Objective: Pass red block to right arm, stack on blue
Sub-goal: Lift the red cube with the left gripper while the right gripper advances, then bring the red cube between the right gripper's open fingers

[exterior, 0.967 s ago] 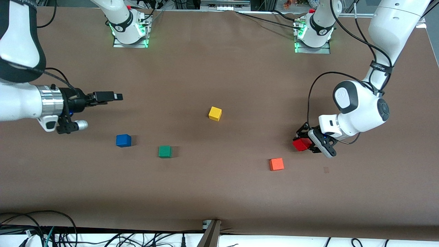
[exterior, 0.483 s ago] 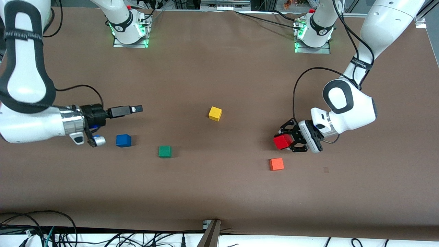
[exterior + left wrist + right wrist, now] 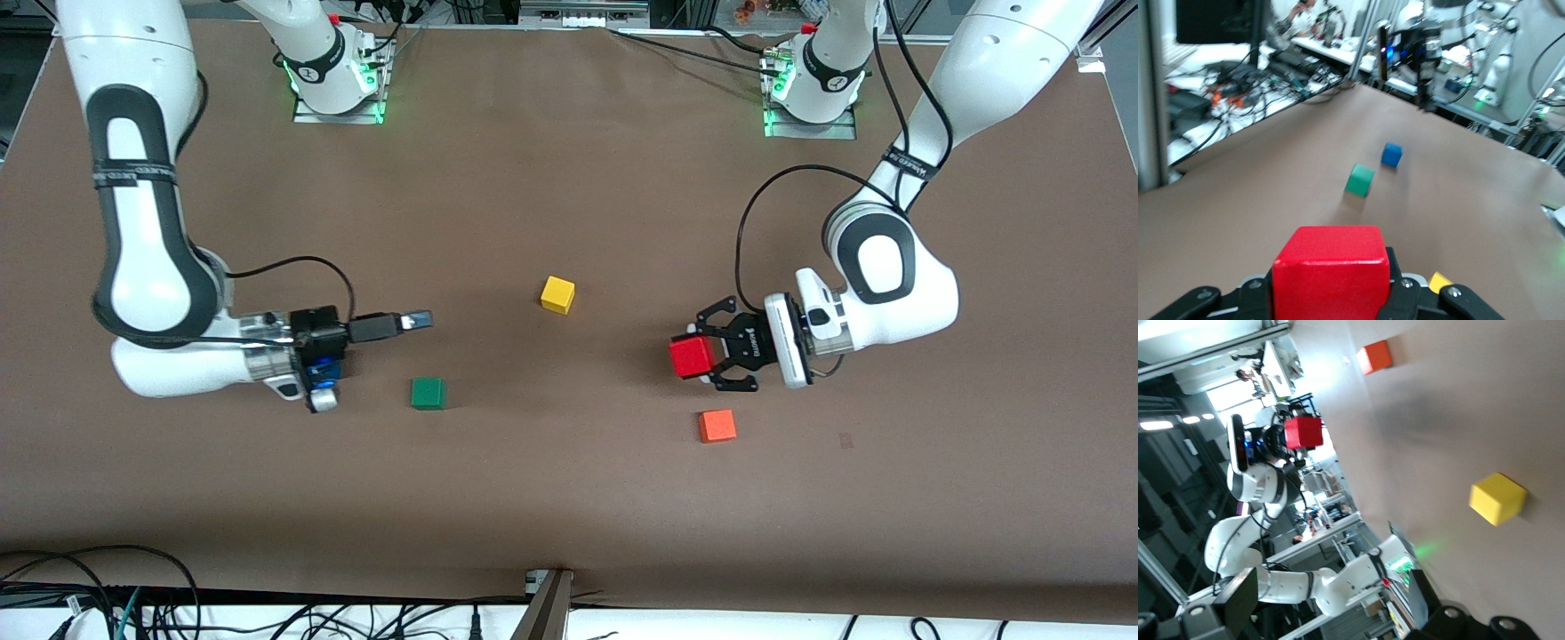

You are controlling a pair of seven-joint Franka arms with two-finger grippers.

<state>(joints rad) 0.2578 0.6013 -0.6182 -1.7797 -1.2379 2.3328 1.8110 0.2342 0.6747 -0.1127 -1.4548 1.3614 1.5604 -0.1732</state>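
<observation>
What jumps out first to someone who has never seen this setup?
The bright red block is held up in the left gripper above the brown table, over the spot just beside the orange cube. Facing it, the right gripper reaches out above the green cube.

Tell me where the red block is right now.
The red block is held in the left gripper, in the air toward the left arm's end of the table, with the orange-red cube its nearest neighbour.

We get a high front view facing both bases. Left wrist cam looks low along the table over its red block; right wrist cam looks back, sharing it.
</observation>
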